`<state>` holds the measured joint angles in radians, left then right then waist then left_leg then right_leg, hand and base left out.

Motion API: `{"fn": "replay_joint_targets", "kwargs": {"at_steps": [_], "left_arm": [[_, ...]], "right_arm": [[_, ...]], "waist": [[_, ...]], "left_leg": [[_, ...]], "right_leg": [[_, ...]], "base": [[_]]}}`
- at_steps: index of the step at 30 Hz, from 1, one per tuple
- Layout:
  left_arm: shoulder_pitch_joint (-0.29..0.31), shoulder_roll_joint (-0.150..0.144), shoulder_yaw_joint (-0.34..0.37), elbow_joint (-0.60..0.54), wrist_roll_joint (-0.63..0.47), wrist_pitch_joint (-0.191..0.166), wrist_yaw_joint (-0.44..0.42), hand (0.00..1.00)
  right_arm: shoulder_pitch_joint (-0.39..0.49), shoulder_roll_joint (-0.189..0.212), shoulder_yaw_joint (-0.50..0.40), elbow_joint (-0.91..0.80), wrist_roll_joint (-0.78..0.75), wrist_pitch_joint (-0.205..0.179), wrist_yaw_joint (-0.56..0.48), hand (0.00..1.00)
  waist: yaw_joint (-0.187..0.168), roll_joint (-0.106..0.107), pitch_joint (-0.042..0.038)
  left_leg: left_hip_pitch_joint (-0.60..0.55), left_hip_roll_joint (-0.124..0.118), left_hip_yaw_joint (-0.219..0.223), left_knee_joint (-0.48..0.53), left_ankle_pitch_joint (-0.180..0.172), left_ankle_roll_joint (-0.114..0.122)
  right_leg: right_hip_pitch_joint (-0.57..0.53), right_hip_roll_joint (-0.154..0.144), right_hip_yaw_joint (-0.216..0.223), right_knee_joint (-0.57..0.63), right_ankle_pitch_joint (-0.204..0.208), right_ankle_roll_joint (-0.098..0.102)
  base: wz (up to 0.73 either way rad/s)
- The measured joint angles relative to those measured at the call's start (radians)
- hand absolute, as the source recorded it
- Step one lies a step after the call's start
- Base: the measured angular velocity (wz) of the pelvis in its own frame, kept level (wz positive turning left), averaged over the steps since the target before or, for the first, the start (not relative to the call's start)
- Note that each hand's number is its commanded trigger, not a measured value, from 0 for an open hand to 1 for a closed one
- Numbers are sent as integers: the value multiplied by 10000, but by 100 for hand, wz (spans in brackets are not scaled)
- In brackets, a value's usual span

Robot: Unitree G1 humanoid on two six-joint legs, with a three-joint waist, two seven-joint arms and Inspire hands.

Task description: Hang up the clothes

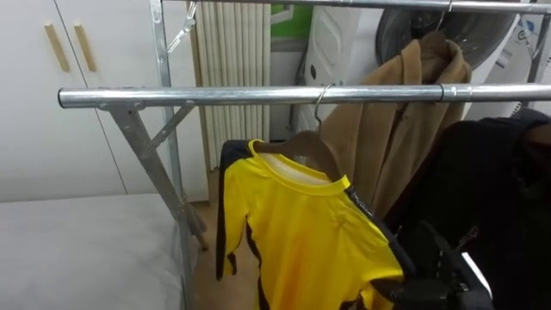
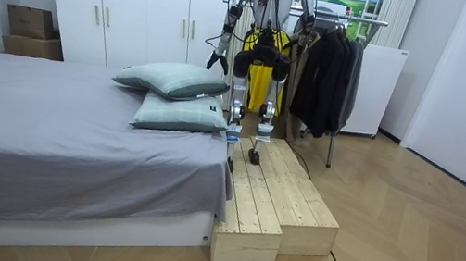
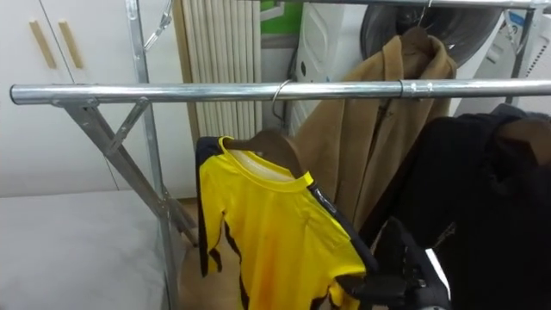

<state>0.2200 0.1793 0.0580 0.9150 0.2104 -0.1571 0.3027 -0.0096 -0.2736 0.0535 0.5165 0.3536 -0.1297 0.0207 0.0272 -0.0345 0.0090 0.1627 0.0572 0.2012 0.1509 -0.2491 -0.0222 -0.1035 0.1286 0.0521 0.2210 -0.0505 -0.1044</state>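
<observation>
1. Left hand [image 2: 215, 60]: it hangs beside the robot's body in the room view. It is open. The robot stands on the wooden platform [image 2: 274, 198] beside the bed [image 1: 77, 250], facing the clothes rack.
2. Front rail [image 1: 215, 96]: it runs level across the eye view, and the part to the left of the hanger is bare.
3. Hanger hook [image 1: 322, 96]: it appears to sit over the front rail, but how deeply cannot be confirmed.
4. Yellow shirt [image 1: 301, 232]: this is the task's garment. It hangs on the wooden hanger [image 1: 306, 148], which tilts down to the right.
5. Tan coat [image 1: 392, 129]: it hangs from a rail behind and plays no part in this step.
6. Right hand [image 1: 443, 275]: it is at the shirt's lower right shoulder. Whether it grips the cloth cannot be told.
7. Black garment [image 1: 508, 189]: it hangs just beside the right hand.
8. Risks:
   - If cloth is caught in the right hand when it withdraws, the hook could be dragged off the rail.
   - The tilt could let the shirt slide off the hanger's low end.
   - The right hand could snag the black garment.
</observation>
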Motion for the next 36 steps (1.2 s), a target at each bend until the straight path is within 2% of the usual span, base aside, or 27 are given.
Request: {"fn": "replay_joint_targets", "kwargs": {"at_steps": [7, 13, 15, 17, 27, 32, 36], "left_arm": [[5, 26, -5, 669, -3, -138, 42, 0], [-53, 12, -9, 894, 229, -206, 350, 0], [-63, 6, -2, 895, 442, -207, 389, 0], [-60, -4, -3, 921, 459, -210, 384, 0], [-372, -26, -11, 1271, 466, -372, 306, 0], [-360, -34, -30, 1368, 487, -379, 329, 0], [-351, -62, -30, 1462, 488, -409, 384, 0]], "right_arm": [[401, 18, 28, 397, -15, 1, 668, 0], [546, 218, 35, 1248, -451, -5, 1021, 0], [756, 289, 30, 1395, -552, -3, 1041, 0], [983, 390, 28, 1530, -683, -4, 1098, 0], [1121, 472, 42, 3119, -760, -91, 1583, 0], [1142, 784, 41, 3979, -833, -166, 1633, 0], [1133, 960, 52, 4774, -833, -225, 1650, 0]], "waist": [[-3, -87, -66], [-6, -187, -80], [-9, -165, -91], [-17, -117, -57], [-87, -81, -51], [-110, 38, 7], [-226, 134, 8]], "left_leg": [[36, -21, -122, 2, -1, 0], [-43, -14, -130, -28, -28, -12], [-123, -3, -117, -14, -28, -12], [-156, 7, -106, -24, -26, -14], [-87, -2, -95, -34, -29, -7], [-18, 7, 13, -173, -36, -1], [-16, 8, 30, -176, -38, 2]], "right_leg": [[32, -5, 31, 3, -6, 14], [13, 2, 27, -62, 59, 80], [-6, 3, 10, -164, 167, 15], [-17, 0, -33, -186, 239, -17], [-6, 37, 43, -179, 223, 9], [3, 142, 265, -198, 214, 23], [-14, 136, 268, -184, 215, 23]], "base": [[2], [1], [-2], [-4], [0], [-7], [0]]}}
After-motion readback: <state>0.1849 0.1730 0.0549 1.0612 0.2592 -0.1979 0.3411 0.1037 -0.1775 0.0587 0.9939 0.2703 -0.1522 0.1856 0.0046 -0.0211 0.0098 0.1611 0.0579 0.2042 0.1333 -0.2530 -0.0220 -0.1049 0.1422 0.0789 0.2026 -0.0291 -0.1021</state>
